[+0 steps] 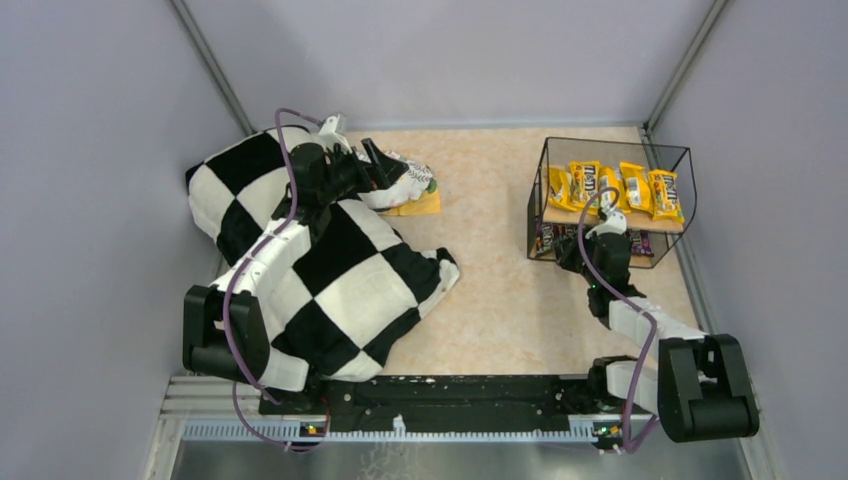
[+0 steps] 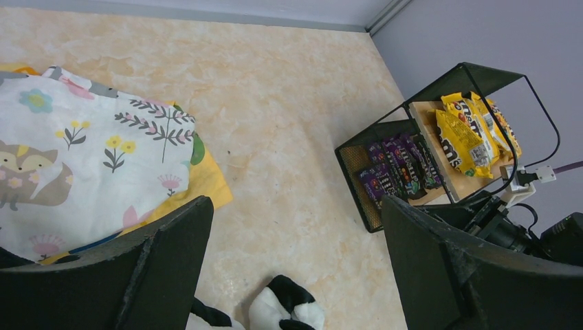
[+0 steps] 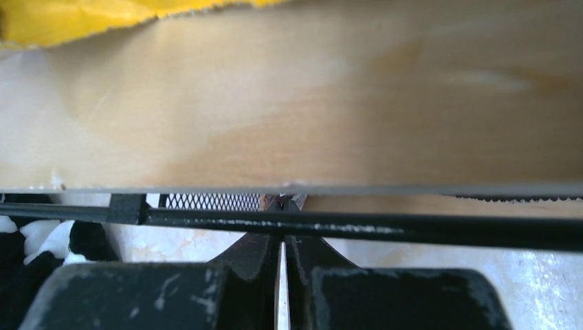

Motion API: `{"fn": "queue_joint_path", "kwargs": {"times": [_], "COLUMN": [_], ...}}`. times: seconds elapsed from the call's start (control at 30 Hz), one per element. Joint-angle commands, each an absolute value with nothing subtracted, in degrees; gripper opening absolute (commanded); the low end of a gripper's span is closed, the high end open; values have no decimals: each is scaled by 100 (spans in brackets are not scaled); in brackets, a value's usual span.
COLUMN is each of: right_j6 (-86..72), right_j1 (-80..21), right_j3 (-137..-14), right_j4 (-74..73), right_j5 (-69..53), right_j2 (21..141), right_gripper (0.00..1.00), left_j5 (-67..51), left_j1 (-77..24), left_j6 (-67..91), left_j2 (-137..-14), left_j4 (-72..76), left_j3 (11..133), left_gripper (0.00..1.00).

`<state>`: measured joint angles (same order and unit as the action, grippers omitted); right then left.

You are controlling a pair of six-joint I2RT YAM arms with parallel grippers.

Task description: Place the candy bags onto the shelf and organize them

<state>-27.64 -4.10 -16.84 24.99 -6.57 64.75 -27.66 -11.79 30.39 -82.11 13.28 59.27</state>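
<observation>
The shelf (image 1: 537, 215) is seen at about 2 o'clock on the counter (image 1: 490, 280), close to the right wall. Several yellow candy bags (image 1: 612, 188) are set in a row on its upper board, and dark candy bags (image 2: 400, 163) are lined up on the lower board. The right gripper (image 1: 603, 230) is pushed in at the shelf's near side, at 6 o'clock from the yellow row. In the right wrist view its jaws are pressed almost together just below the upper board's edge, with only a thin slit left between them. Whether anything is pinched at the tips cannot be told. The left gripper (image 1: 392, 172) is held at about 11 o'clock, over a white patterned cloth bundle (image 1: 408, 178) that lies on a flat yellow-orange piece (image 1: 425, 206). Its jaws are spread wide and nothing is held between them. A black-and-white checkered cloth (image 1: 330, 270) is spread between 8 and 10 o'clock and is crossed by the left arm.
</observation>
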Motion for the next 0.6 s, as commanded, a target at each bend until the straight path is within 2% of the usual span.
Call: {"fn": "queue_joint_path", "kwargs": {"times": [0.0,0.43,0.57], "right_j6": [-2806,-2938,-3054], "right_j1": [-489,-701,-774], "right_j3": [-1813,-1984,-1933], "right_j4": [3156,3597,3759], "right_j5": [-449,-249,-171], "right_j2": [6555,7136,7216], "right_gripper": [1,2,6], "left_j5": [-2861,-2874,-2885], "left_j1": [-1196,-1191,-1187], "left_j6": [3085,3101,3109], "left_j2": [-8089,-8060,-8063], "left_j4": [1556,1565,1575], "left_j3": [6157,6152,6155], "left_gripper": [98,98,99]}}
